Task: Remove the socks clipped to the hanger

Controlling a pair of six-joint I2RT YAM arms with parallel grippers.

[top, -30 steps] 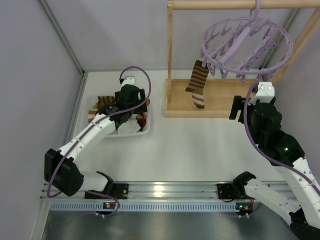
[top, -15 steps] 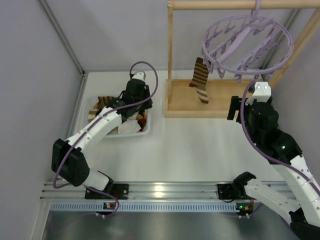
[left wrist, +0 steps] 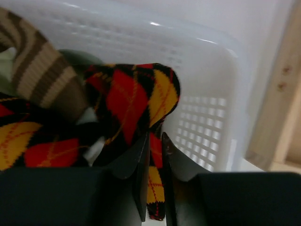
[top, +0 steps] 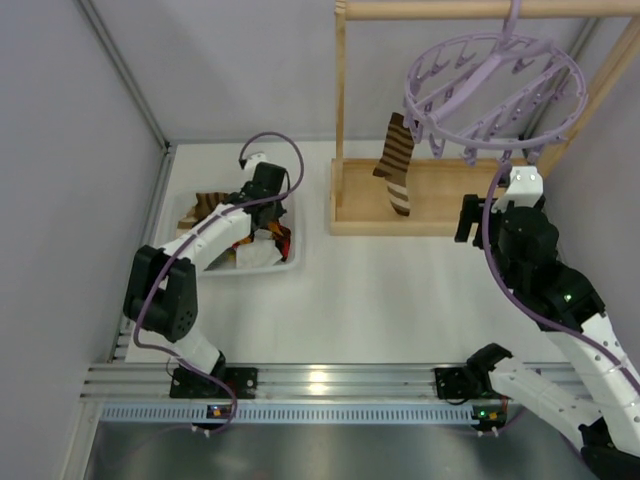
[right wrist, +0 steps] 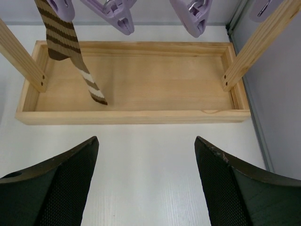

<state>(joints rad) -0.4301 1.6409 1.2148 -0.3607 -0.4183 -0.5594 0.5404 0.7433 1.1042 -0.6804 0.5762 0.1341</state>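
The lavender hanger (top: 575, 95) hangs from the wooden rack, and one brown-and-tan striped sock (top: 396, 165) is still clipped at its left side. The right wrist view shows that sock (right wrist: 63, 33) under empty lavender pegs (right wrist: 117, 16). My left gripper (top: 270, 215) is down in the white basket (top: 290, 262). Its jaws (left wrist: 155, 136) are shut on a red, black and orange diamond-patterned sock (left wrist: 127, 94), whose fabric runs between the fingers. A striped sock (left wrist: 42, 70) lies beside it. My right gripper (right wrist: 146, 139) is open and empty, below the hanger and in front of the rack's tray.
The wooden rack has upright posts and a shallow tray base (right wrist: 141, 75) directly under the hanger. The basket wall (left wrist: 202, 61) is close on the left gripper's right, with a wooden post beyond it. Grey walls close off the left and right sides.
My left gripper has closed from open onto the diamond-patterned sock in the basket, and its elbow has shifted toward the right. The hanging striped sock swung slightly. The right arm barely moved.
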